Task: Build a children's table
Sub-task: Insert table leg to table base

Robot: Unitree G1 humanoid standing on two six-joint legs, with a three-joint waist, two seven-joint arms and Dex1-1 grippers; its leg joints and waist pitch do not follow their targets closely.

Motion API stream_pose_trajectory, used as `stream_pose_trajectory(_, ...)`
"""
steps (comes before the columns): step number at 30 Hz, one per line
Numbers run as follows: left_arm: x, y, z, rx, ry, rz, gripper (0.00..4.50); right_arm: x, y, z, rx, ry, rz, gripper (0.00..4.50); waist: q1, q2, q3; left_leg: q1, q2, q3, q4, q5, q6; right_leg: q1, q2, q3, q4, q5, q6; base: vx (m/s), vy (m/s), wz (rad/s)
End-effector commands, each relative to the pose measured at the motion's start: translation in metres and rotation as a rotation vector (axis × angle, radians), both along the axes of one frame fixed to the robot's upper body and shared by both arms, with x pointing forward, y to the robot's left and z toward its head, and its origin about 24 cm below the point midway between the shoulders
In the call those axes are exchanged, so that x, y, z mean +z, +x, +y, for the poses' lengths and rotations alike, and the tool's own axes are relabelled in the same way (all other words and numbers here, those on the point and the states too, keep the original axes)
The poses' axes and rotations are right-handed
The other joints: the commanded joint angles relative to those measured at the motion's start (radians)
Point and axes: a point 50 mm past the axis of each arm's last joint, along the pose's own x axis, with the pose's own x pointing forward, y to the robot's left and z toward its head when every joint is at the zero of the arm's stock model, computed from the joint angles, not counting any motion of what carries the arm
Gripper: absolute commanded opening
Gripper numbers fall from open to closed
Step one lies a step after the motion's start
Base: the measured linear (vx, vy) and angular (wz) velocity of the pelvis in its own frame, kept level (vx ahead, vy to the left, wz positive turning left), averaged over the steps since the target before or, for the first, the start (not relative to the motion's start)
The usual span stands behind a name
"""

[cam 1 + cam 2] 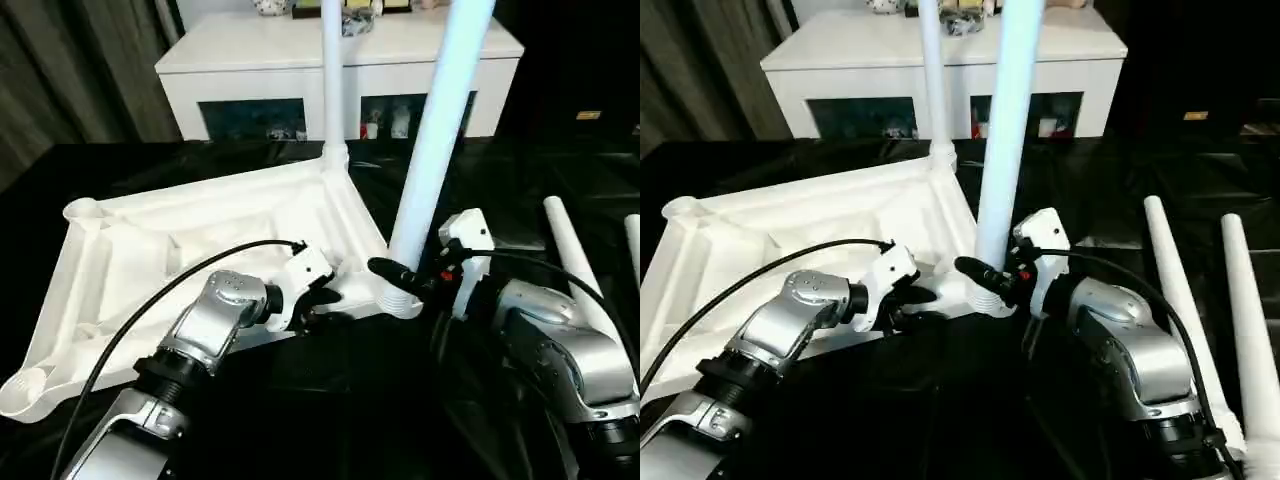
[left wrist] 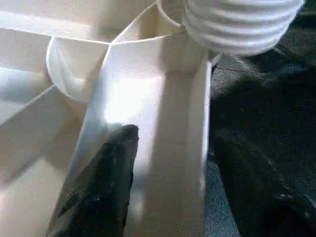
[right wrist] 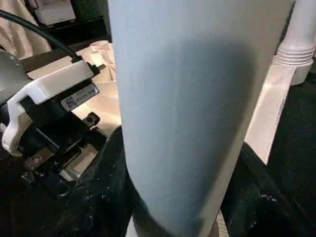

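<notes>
Standing near-vertical, tilted right: near leg point(image 1: 437, 130).

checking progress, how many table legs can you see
4: one upright leg at the tabletop's far corner, one leg at the near corner in the right tool, two loose legs lying on the right.

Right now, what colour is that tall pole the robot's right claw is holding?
Pale bluish white. The leg shows best in the left eye view.
</notes>
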Motion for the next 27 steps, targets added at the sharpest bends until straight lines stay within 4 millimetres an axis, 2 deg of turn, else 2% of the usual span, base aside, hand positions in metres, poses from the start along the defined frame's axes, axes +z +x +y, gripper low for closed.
stream_pose_trajectory(1,-0.004,0.005,0.004,0.051,0.042,0.002,2.78,0.009,0.001,0.001,0.007,0.012,-0.026,1.86,0.005,-0.010,-0.068,0.024,0.083,-0.042,-0.062,0.008,0.143,0.043,-0.071,0.035,-0.048,0.241,-0.296,0.000,0.000,0.00)
stream_pose_trajectory(3,-0.004,0.006,0.004,0.058,0.042,0.005,2.78,0.009,0.001,0.001,0.007,0.012,-0.026,1.86,0.007,-0.013,-0.066,0.023,0.086,-0.043,-0.065,-0.007,0.144,0.044,-0.072,0.034,-0.049,0.217,-0.297,0.000,0.000,0.00)
stream_pose_trajectory(7,-0.001,0.009,0.005,0.096,-0.012,0.036,2.78,0.008,-0.001,0.000,0.006,0.010,-0.024,1.86,0.007,-0.011,-0.061,0.028,0.089,-0.042,-0.075,-0.104,0.101,0.043,-0.071,0.035,-0.059,0.088,-0.298,0.000,0.000,0.00)
stream_pose_trajectory(10,-0.001,0.009,0.007,0.094,-0.002,0.038,2.84,0.008,-0.002,0.000,0.006,0.009,-0.023,1.86,0.005,-0.010,-0.060,0.028,0.088,-0.044,-0.078,-0.122,0.082,0.044,-0.070,0.037,-0.060,0.074,-0.290,0.000,0.000,0.00)
stream_pose_trajectory(15,-0.007,0.004,0.006,0.062,0.008,0.076,2.84,0.008,-0.001,0.000,0.004,0.007,-0.022,1.86,0.003,-0.011,-0.064,0.025,0.085,-0.043,-0.072,-0.080,0.095,0.046,-0.072,0.036,-0.055,0.134,-0.291,0.000,0.000,0.00)
stream_pose_trajectory(16,-0.008,0.003,0.006,0.061,0.007,0.080,2.84,0.008,-0.001,0.000,0.004,0.007,-0.023,1.86,0.003,-0.008,-0.064,0.025,0.085,-0.043,-0.070,-0.067,0.104,0.046,-0.072,0.036,-0.054,0.153,-0.294,0.000,0.000,0.00)
stream_pose_trajectory(17,-0.009,0.003,0.005,0.061,0.006,0.084,2.56,0.008,-0.001,0.000,0.003,0.007,-0.023,1.86,0.003,-0.009,-0.065,0.025,0.085,-0.043,-0.069,-0.063,0.108,0.046,-0.072,0.035,-0.053,0.157,-0.294,0.000,0.000,0.00)
stream_pose_trajectory(20,-0.011,0.001,0.003,0.059,0.006,0.096,2.49,0.008,-0.001,-0.001,0.002,0.007,-0.024,1.86,0.004,-0.010,-0.065,0.025,0.085,-0.043,-0.068,-0.060,0.116,0.046,-0.072,0.034,-0.053,0.152,-0.297,0.000,0.000,0.00)
stream_pose_trajectory(22,-0.013,0.000,0.002,0.041,0.013,0.114,2.15,0.008,0.000,-0.001,0.000,0.005,-0.025,1.86,0.004,-0.009,-0.064,0.026,0.086,-0.043,-0.070,-0.075,0.112,0.045,-0.072,0.035,-0.055,0.126,-0.296,0.000,0.000,0.00)
stream_pose_trajectory(25,-0.013,-0.002,0.002,0.028,0.016,0.129,2.03,0.009,0.000,-0.002,-0.002,0.004,-0.026,1.86,0.004,-0.007,-0.065,0.026,0.086,-0.043,-0.069,-0.068,0.110,0.046,-0.071,0.035,-0.054,0.128,-0.295,0.000,0.000,0.00)
stream_pose_trajectory(27,-0.013,-0.004,0.003,0.013,0.028,0.141,1.78,0.009,0.000,-0.002,-0.004,0.003,-0.027,1.86,0.005,-0.008,-0.065,0.026,0.086,-0.043,-0.069,-0.063,0.112,0.045,-0.072,0.035,-0.053,0.135,-0.297,0.000,0.000,0.00)
